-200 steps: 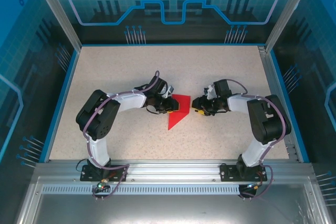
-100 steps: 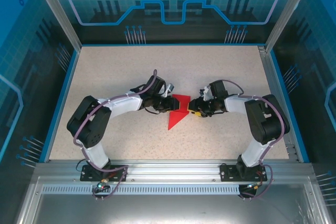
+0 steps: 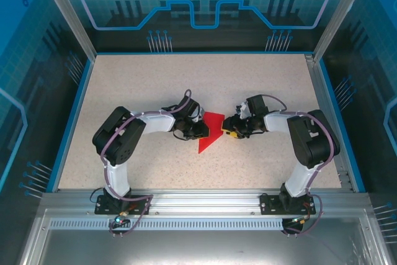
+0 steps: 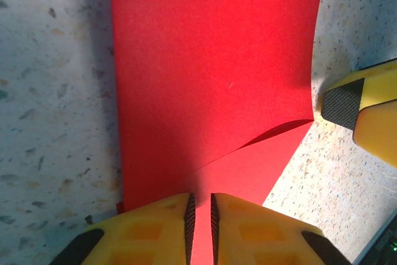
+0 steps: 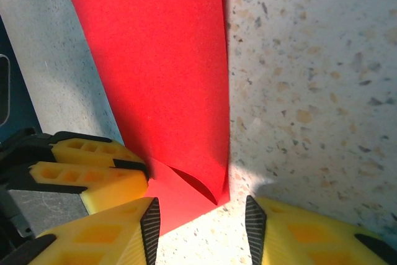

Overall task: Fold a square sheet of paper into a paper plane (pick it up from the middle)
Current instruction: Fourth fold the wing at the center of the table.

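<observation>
Left wrist view: the left claw [image 4: 200, 206] is slightly open over the part-folded paper [image 4: 211, 60], which lies in the middle of the bench [image 3: 267, 85]. The right claw [image 5: 203, 215] stands open astride its corner. Best align the layers, then press the crease firmly without dragging.

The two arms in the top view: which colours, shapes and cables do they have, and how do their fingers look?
The left arm and the right arm have white links between bulky black joint housings. A purple cable runs along each. The fingers are yellow blocks with moulded recesses and black textured pads.
</observation>
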Robot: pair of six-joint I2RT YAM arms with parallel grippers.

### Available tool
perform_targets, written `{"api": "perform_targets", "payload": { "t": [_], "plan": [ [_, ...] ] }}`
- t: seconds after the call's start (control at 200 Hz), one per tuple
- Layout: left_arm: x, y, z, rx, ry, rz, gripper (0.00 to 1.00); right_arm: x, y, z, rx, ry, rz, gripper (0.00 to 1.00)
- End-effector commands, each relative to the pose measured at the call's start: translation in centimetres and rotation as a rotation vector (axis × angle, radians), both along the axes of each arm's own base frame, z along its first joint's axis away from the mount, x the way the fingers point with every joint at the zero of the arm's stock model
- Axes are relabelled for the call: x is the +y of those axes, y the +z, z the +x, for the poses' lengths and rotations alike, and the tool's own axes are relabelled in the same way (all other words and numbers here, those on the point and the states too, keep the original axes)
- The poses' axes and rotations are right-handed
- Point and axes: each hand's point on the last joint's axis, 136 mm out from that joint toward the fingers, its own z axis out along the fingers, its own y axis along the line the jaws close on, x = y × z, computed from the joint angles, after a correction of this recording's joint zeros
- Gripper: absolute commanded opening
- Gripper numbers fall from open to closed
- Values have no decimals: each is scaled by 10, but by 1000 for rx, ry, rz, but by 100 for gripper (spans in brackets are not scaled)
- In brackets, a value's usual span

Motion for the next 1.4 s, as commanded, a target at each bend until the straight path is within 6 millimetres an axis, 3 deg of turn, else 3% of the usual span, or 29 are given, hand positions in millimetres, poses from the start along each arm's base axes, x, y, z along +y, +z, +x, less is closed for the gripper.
{"api": "perform_targets", "payload": {
  "t": [0.0,0.39,0.665,0.98,1.395],
  "plan": [
    [4,-18,-1,18,0,49,17,11,-2,0,24,7,11,42],
    [6,-15,-8,14,-10,27,17,24,7,10,19,-18,74,41],
    [8,-14,-7,5,-3,35,16,21,15,12,5,-28,54,41],
    [23,-31,-5,80,92,42,14,-6,0,-4,52,-126,-88,42],
    [22,-28,-10,107,102,-31,14,23,-1,12,90,-88,28,40]
  ]
}}
